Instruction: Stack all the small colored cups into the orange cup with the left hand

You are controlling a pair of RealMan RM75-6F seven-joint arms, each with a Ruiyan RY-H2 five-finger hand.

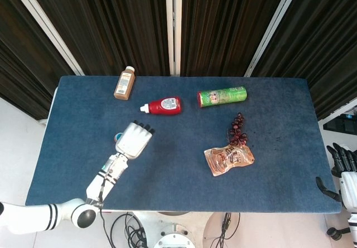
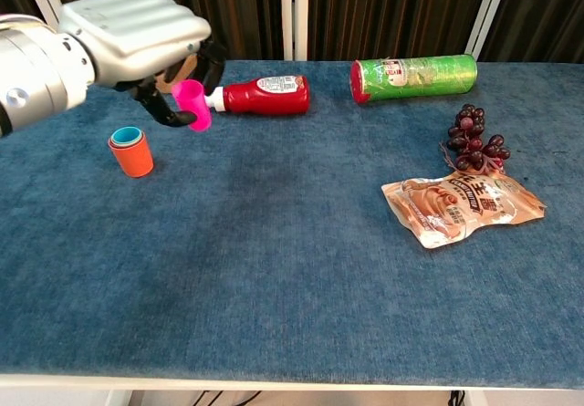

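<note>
My left hand [image 2: 128, 32] is raised above the table's left side and pinches a small pink cup [image 2: 192, 105] in its fingertips, slightly tilted. The orange cup [image 2: 132, 154] stands upright below and to the left of it, with a teal cup nested inside. In the head view the left hand [image 1: 134, 139] hovers just right of the orange cup [image 1: 117, 138], mostly covering it; the pink cup is hidden there. My right hand [image 1: 345, 173] hangs off the table's right edge, holding nothing, with its fingers spread open.
Along the back lie a brown bottle [image 2: 172, 62], a red ketchup bottle [image 2: 260, 95] and a green chip can [image 2: 415, 77]. Dark grapes [image 2: 473, 140] and a snack pouch [image 2: 461, 207] sit at the right of the blue table [image 2: 274, 269].
</note>
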